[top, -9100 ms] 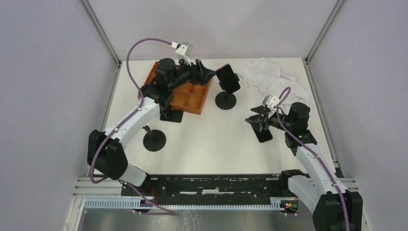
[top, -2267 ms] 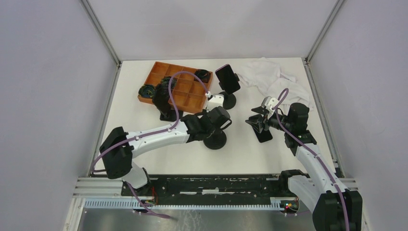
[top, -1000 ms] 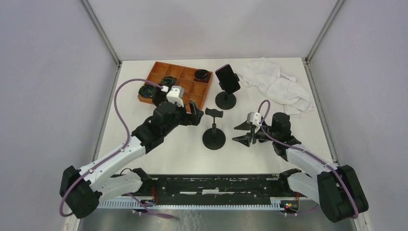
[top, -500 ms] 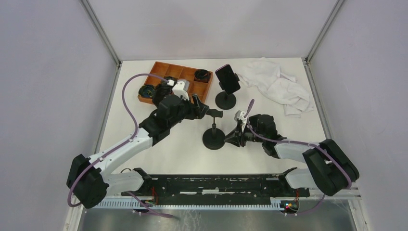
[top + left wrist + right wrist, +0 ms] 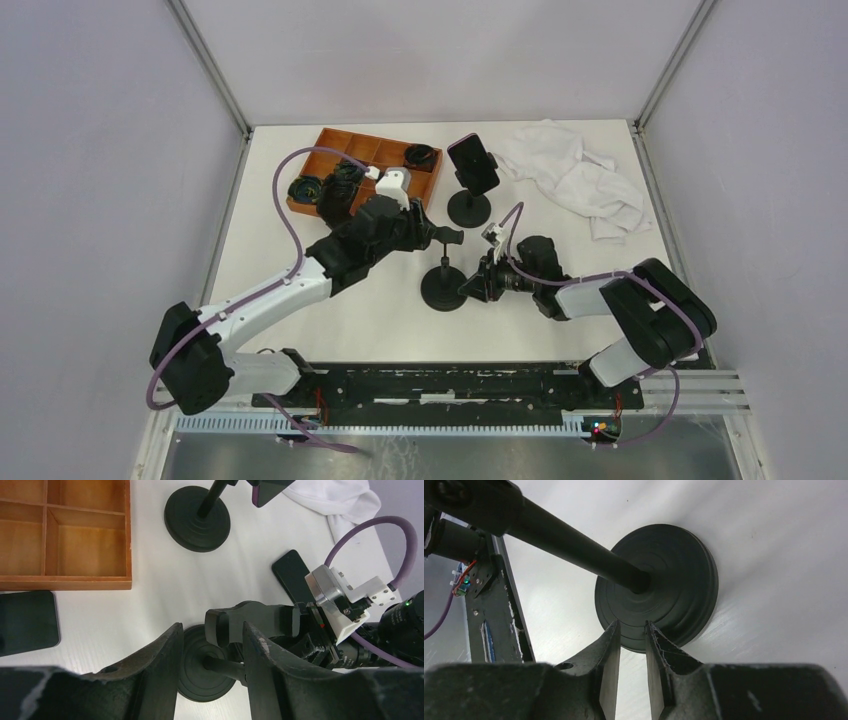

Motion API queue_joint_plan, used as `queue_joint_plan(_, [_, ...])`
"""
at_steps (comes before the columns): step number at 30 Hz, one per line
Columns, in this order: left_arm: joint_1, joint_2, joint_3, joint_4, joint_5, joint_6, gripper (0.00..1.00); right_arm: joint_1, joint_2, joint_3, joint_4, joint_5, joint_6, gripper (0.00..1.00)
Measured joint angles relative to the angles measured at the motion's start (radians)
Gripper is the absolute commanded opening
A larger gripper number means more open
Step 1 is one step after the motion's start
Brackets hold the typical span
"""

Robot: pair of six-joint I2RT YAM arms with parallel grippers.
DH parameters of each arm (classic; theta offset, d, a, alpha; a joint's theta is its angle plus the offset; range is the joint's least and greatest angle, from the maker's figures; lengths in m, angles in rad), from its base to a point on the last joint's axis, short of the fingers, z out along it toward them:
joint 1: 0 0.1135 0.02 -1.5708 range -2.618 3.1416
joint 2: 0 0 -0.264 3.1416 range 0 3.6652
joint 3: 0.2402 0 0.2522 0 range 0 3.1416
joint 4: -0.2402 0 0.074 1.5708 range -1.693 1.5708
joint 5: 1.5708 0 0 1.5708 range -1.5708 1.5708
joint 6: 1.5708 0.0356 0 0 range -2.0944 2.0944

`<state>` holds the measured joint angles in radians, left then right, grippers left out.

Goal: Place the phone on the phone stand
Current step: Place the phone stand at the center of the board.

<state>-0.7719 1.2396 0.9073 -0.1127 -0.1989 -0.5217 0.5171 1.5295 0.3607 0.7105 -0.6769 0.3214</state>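
Phone [image 5: 292, 577] lies flat on the table [image 5: 150, 555] near the empty phone stand [image 5: 443, 290], not yet lifted. Left gripper [image 5: 212, 630] is spread loosely around the stand's cradle. Right gripper [image 5: 630, 630] is slightly open by the base rim. Lifting and seating the phone are left to do.

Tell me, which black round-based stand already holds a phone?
The far black stand, right of the orange wooden tray, holds a dark phone; the nearer stand carries nothing.

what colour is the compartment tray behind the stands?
The compartment tray is orange-brown, like wood. It shows best in the left wrist view.
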Motion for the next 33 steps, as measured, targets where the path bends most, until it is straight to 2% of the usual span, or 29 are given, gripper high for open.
queue_joint_plan(5, [-0.016,0.031,0.022,-0.021,-0.011,0.0,0.47,0.008,0.02,0.02,-0.018,0.032,0.027,0.33])
queue_joint_plan(8, [-0.016,0.052,0.032,-0.021,-0.013,0.0,0.4,0.016,0.039,0.051,-0.033,0.048,0.034,0.33])
queue_joint_plan(17, [-0.023,0.093,0.067,-0.033,-0.043,0.021,0.03,0.036,0.063,0.087,-0.079,0.091,0.042,0.35])
queue_joint_plan(22, [-0.037,0.096,0.074,-0.04,-0.067,0.037,0.02,0.05,0.095,0.146,-0.125,0.124,0.045,0.35])
queue_joint_plan(33, [-0.144,0.062,0.043,-0.021,-0.237,0.087,0.02,0.077,0.15,0.243,-0.196,0.24,0.021,0.3])
